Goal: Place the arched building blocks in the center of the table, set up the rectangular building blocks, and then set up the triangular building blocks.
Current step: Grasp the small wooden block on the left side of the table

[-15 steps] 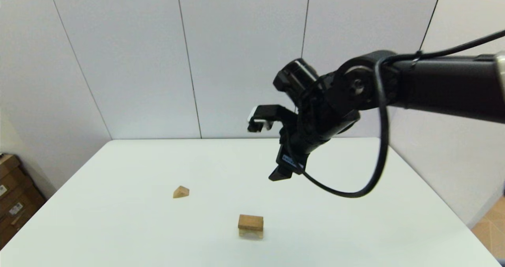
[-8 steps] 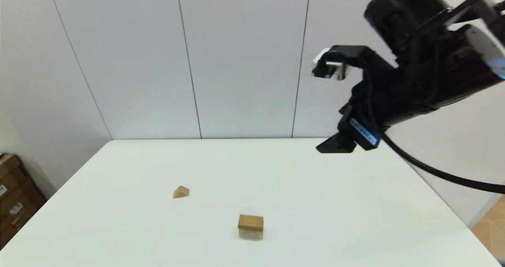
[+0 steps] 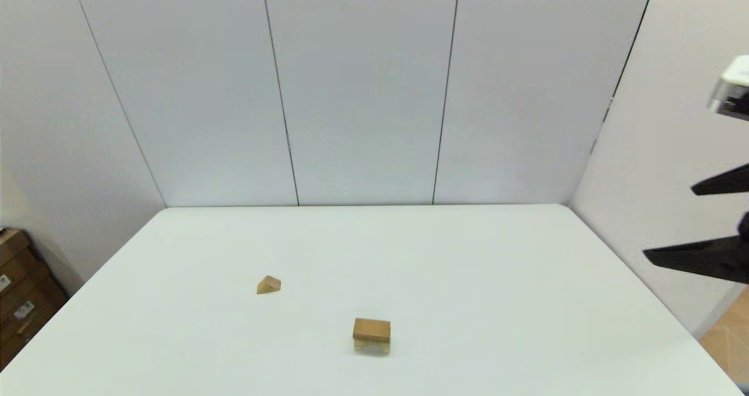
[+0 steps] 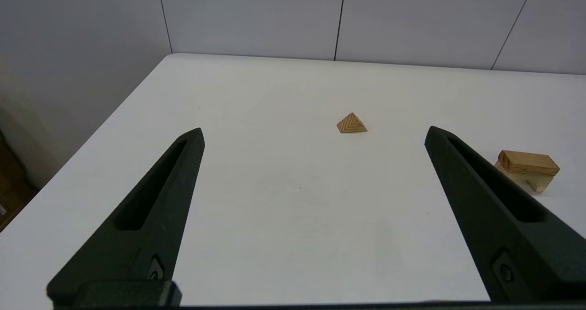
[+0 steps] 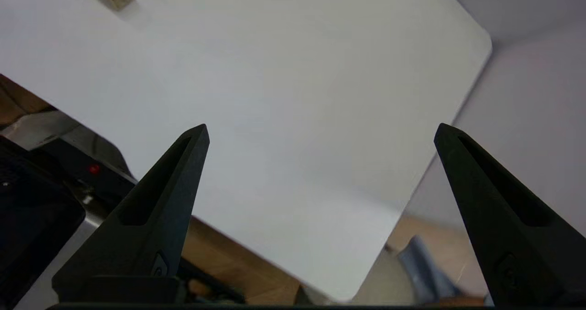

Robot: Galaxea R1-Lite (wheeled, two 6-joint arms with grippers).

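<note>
White table (image 3: 526, 302) with three wooden blocks, seen from the head and both wrists. The rectangular building blocks (image 3: 372, 328), a flat orange-tan plank, lie on top of the arched building blocks (image 3: 371, 345); this stack of two stands near the middle of the table, towards the near edge. In the left wrist view the plank (image 4: 527, 162) rests across the flat top of the arch (image 4: 526, 180), whose curved notch and short legs show beneath. The triangular building blocks (image 3: 268, 284), a small roof-shaped prism, sit alone on the table to the left of the stack and a little farther away, well apart from it; its ringed end grain shows in the left wrist view (image 4: 351, 123).

The right gripper (image 3: 696, 220) is at the far right edge of the head view, off the table's right side and above its level, its fingers spread wide and holding nothing. The left gripper (image 4: 313, 133) is raised over the near left part of the table, likewise spread wide and empty, facing the prism. Cardboard boxes (image 3: 20, 291) stand on the floor at the left.
</note>
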